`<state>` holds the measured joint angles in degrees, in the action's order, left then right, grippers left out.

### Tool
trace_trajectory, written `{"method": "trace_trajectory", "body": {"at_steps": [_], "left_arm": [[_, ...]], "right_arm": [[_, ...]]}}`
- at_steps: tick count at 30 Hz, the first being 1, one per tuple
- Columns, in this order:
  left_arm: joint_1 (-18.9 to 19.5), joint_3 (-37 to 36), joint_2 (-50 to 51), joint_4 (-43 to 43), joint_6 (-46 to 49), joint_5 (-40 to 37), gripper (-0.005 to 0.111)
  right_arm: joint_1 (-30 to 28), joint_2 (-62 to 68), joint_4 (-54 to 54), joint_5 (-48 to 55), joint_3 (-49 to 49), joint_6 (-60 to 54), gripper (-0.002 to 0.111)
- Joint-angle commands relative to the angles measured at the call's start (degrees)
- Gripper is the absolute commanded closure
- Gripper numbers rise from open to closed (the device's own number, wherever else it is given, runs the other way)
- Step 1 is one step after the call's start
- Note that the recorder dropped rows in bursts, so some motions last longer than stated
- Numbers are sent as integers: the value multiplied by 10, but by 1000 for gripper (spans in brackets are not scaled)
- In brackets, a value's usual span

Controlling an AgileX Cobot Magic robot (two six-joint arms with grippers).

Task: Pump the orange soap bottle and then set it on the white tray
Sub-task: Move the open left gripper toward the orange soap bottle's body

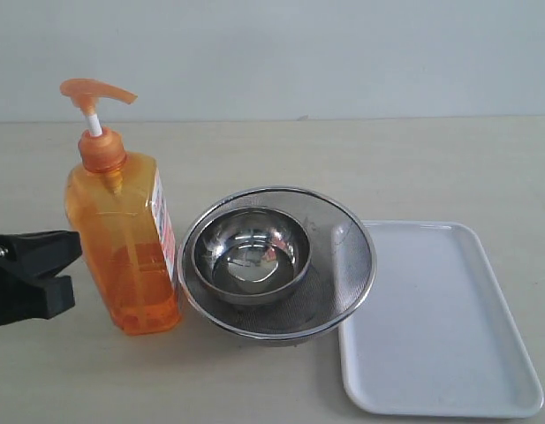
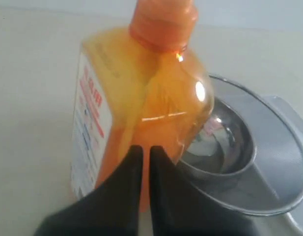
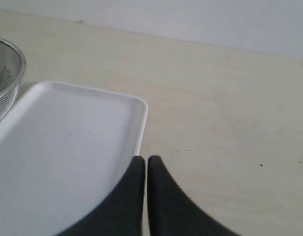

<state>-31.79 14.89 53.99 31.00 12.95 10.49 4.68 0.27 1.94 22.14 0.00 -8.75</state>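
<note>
The orange soap bottle [image 1: 122,238] stands upright on the table at the left, its pump head up and its white-and-red label facing the steel bowl. My left gripper [image 1: 72,269] is just left of the bottle's lower body, shut and empty. In the left wrist view the bottle [image 2: 141,98] fills the frame right beyond the closed fingertips of the left gripper [image 2: 146,147]. The white tray [image 1: 440,327] lies flat and empty at the right. My right gripper [image 3: 144,158] is shut with nothing in it, short of the tray, on its near side; it is outside the exterior view.
A round steel bowl [image 1: 252,252] sits inside a mesh strainer [image 1: 343,265] between the bottle and the tray, nearly touching both. The strainer's rim [image 3: 6,73] shows beside the tray. Bare table lies behind them, up to a pale wall.
</note>
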Motion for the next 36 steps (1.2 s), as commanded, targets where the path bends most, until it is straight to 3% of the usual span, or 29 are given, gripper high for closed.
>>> {"method": "trace_trajectory", "body": {"at_steps": [1,10,16,18,23,27,36], "left_arm": [[-10,12,21,-20,-2,-31,102],[-103,13,-40,-7,-28,-59,102],[-178,13,-29,-4,-61,-105,102],[-196,13,-14,-4,-44,-81,102],[-192,13,22,3,30,9,102],[-191,13,21,82,117,37,102],[-191,13,21,380,370,131,102]], "right_arm": [[-1,-3,-2,-2,-3,-1,108],[-1,-3,-2,-2,-3,-1,108],[-1,-3,-2,-2,-3,-1,108],[-1,-3,-2,-2,-3,-1,108],[-1,-3,-2,-3,-3,-1,108],[-1,-3,-2,-3,-3,-1,108],[-1,-3,-2,-3,-3,-1,108]]}}
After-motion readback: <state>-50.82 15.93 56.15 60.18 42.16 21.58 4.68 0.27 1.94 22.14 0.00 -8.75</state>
